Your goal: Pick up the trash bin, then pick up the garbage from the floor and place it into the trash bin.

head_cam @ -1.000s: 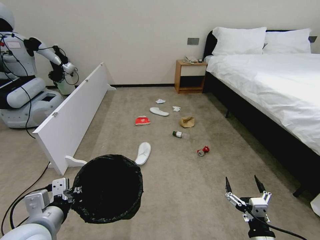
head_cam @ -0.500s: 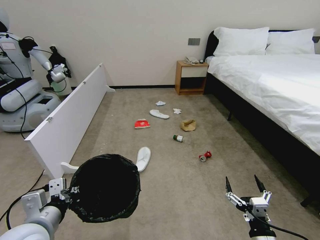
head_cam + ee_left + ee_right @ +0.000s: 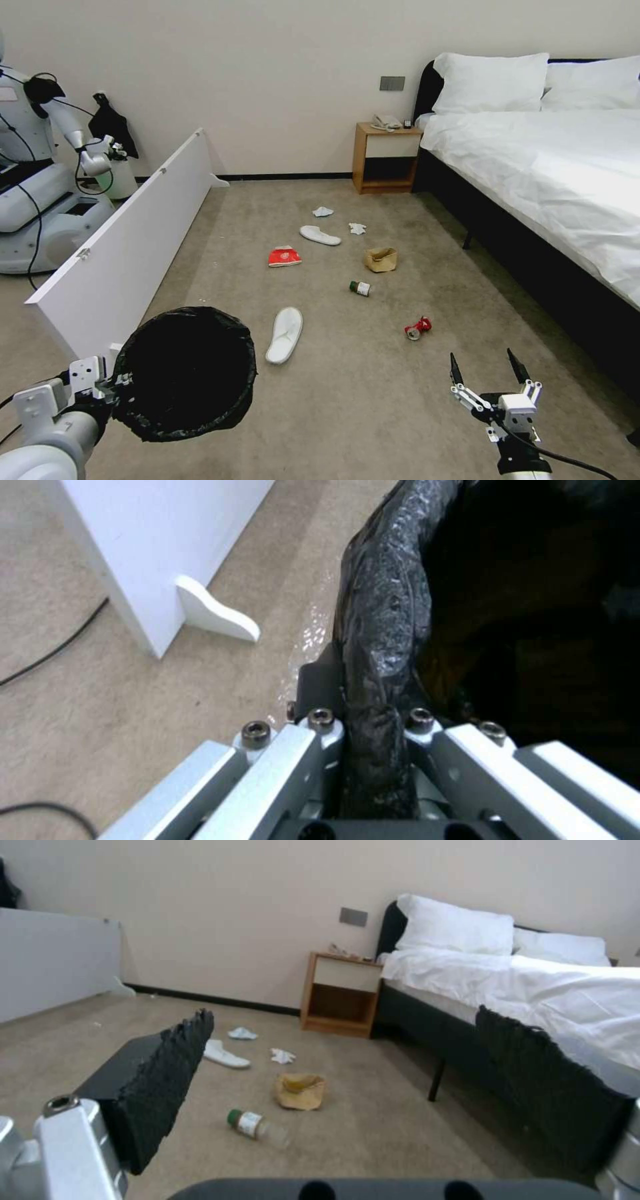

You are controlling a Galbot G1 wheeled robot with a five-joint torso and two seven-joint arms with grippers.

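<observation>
My left gripper (image 3: 110, 390) is shut on the rim of the trash bin (image 3: 183, 373), held above the floor (image 3: 373, 400) at lower left; the left wrist view shows the jaws clamping the black bag rim (image 3: 387, 605). My right gripper (image 3: 485, 370) hangs open and empty at lower right. Garbage lies ahead: a near slipper (image 3: 285, 335), a far slipper (image 3: 319, 235), a red packet (image 3: 285, 257), a brown paper bag (image 3: 381, 259), a bottle (image 3: 360, 288), a crushed red can (image 3: 417, 328) and two tissues (image 3: 323, 212) (image 3: 357, 229). The right wrist view shows the bottle (image 3: 257, 1126) and the bag (image 3: 301, 1091).
A long white board (image 3: 127, 247) stands on edge along the left. Another robot (image 3: 40, 193) is behind it. A bed (image 3: 553, 193) runs along the right, with a wooden nightstand (image 3: 387, 157) at the wall. Open carpet lies between my grippers and the litter.
The whole head view has shifted, so the camera has moved; litter sits lower in the picture and the board farther left. The bin now shows farther left. Both grippers keep their states.
</observation>
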